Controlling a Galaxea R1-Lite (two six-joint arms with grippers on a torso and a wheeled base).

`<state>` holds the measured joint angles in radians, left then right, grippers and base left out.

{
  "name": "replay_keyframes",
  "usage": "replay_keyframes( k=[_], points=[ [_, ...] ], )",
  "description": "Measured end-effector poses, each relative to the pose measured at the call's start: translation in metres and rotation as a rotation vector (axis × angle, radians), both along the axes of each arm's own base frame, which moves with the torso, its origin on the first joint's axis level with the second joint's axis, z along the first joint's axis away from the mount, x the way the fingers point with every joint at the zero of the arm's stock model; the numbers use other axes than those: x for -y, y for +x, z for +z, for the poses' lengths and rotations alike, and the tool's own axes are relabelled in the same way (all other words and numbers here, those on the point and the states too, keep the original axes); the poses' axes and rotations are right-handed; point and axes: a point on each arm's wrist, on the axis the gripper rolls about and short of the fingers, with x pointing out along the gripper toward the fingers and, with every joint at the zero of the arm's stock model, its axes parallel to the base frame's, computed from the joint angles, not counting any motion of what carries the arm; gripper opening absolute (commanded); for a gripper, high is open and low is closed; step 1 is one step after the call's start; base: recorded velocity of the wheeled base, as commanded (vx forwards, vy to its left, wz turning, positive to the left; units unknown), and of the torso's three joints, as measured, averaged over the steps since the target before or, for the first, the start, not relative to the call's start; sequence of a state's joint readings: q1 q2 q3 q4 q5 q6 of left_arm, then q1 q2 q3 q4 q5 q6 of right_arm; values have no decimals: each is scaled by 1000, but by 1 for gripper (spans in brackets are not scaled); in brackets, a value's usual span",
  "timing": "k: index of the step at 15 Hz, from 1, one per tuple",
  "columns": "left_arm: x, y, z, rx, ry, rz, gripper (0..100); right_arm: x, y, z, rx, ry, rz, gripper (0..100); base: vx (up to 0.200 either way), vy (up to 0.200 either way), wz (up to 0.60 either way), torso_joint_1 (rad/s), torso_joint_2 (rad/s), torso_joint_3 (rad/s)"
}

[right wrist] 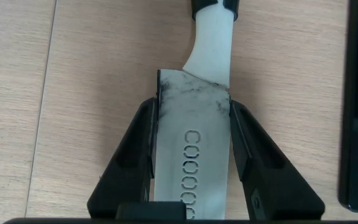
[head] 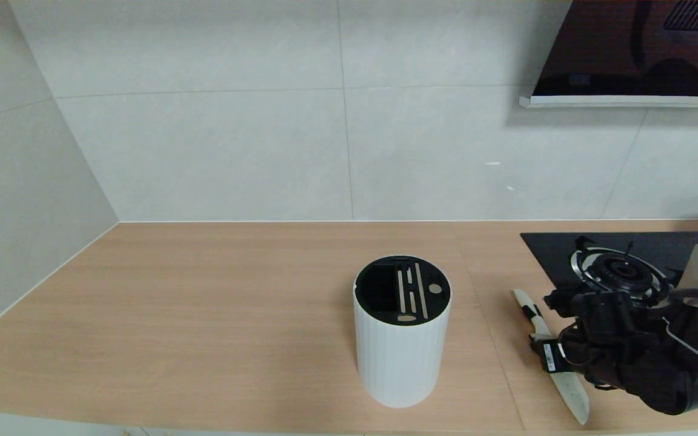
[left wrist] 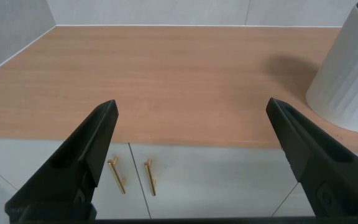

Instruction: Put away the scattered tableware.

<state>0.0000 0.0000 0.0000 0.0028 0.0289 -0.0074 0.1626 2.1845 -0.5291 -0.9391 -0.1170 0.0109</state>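
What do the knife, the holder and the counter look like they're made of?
Knife: matte white blade with dark smudges and a row of punched ovals, likely ceramic or coated steel; the handle looks plastic. Holder: matte white ribbed wall with a black slotted top, probably plastic. Counter: pale wood grain with a flat sheen, either wood or laminate; I can't tell which.
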Motion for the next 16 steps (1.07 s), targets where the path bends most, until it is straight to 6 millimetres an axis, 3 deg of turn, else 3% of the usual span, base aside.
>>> replay_keyframes(
  k=[4, 10, 13, 16],
  points=[
    [0, 0, 0, 1, 2, 0, 100, 0, -4, 21, 60, 16, -18, 0, 0, 0, 0, 0, 0, 0],
    [0, 0, 0, 5, 5, -1, 100, -7, -26, 77, 222, 53, 16, 0, 0, 0, 0, 0, 0, 0],
    [1, -4, 16, 80, 8, -52, 100, -15, -42, 109, 326, 70, 44, 0, 0, 0, 0, 0, 0, 0],
    [5, -12, 43, 78, 16, -254, 100, -27, -56, 141, 417, 96, 90, 0, 0, 0, 0, 0, 0, 0]
  ],
)
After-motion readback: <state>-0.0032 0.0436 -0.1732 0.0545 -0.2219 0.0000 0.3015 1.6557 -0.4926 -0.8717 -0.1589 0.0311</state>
